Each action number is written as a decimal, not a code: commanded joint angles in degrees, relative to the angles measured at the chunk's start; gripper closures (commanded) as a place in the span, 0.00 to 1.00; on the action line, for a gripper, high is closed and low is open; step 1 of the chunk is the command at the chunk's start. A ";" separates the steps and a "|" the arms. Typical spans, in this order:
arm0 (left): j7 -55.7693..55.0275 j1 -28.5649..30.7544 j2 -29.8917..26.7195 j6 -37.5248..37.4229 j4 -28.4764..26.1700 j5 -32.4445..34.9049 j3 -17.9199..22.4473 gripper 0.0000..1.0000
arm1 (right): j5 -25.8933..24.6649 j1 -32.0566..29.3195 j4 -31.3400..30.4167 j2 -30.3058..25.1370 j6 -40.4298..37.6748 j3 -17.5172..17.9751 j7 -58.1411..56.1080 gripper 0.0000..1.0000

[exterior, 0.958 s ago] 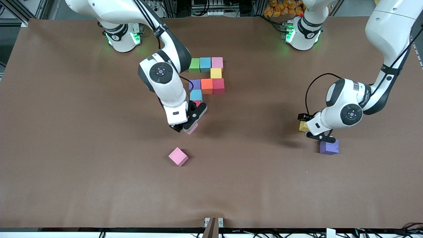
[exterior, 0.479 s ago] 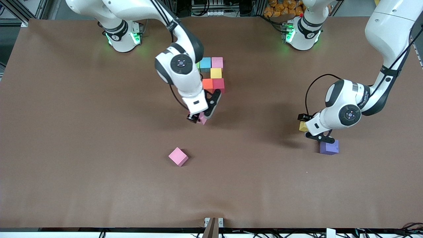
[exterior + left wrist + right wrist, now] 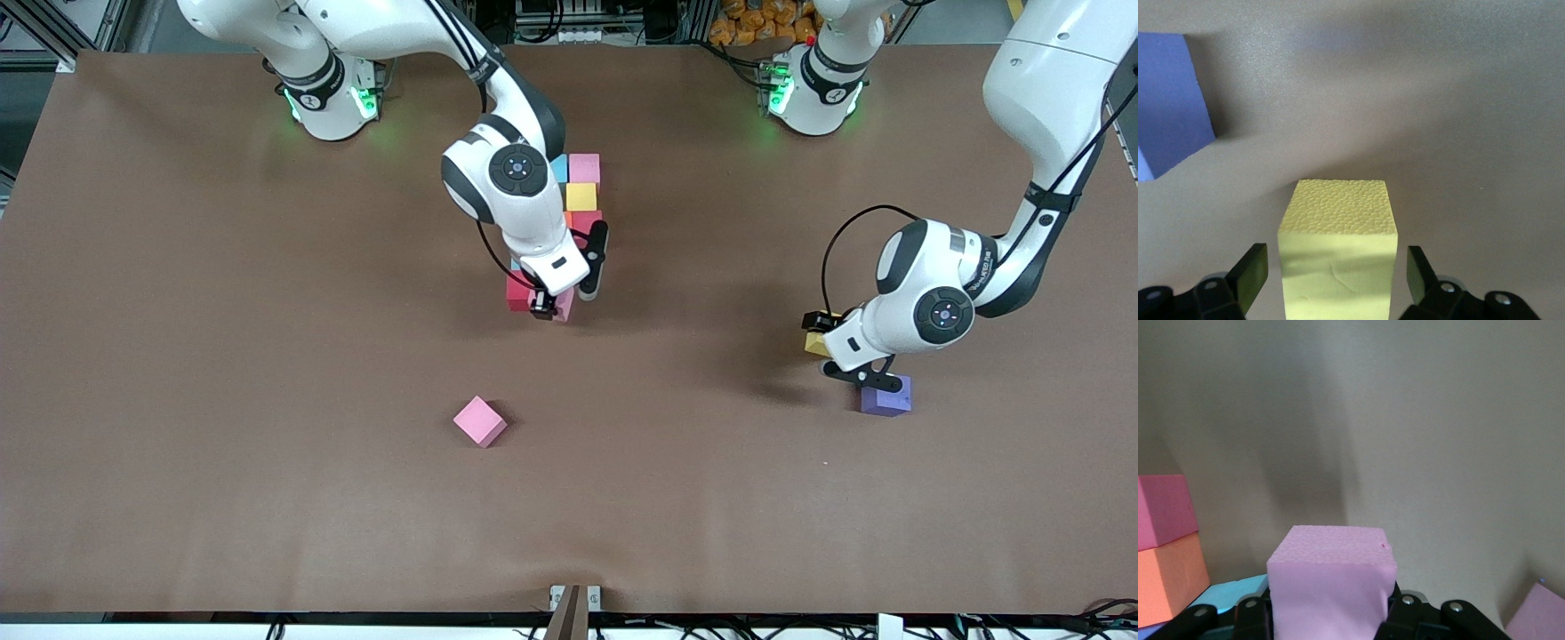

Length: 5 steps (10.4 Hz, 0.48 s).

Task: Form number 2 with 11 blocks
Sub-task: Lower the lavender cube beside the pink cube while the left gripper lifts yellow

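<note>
Fingers of the right hand [image 3: 1328, 617] clamp a pink block [image 3: 1330, 583]; left hand [image 3: 1337, 270] straddles a yellow block [image 3: 1337, 257], gaps showing

I'm seeing the number 2 [image 3: 582, 196] lying near the bases, one block [image 3: 480, 421] sitting nearer the camera, two blocks [image 3: 885, 397] lying toward the left arm's end.

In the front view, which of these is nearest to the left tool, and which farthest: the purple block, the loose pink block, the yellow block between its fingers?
1. The yellow block, between the fingers of the left tool.
2. The purple block, on the table right beside that tool.
3. The loose pink block, alone toward the right arm's end of the table.
</note>
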 commanded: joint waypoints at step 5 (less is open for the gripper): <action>-1.91 -0.34 1.23 0.10 1.44 2.37 -0.47 0.55 | 0.84 4.01 -0.85 0.70 0.40 -0.20 -1.73 0.45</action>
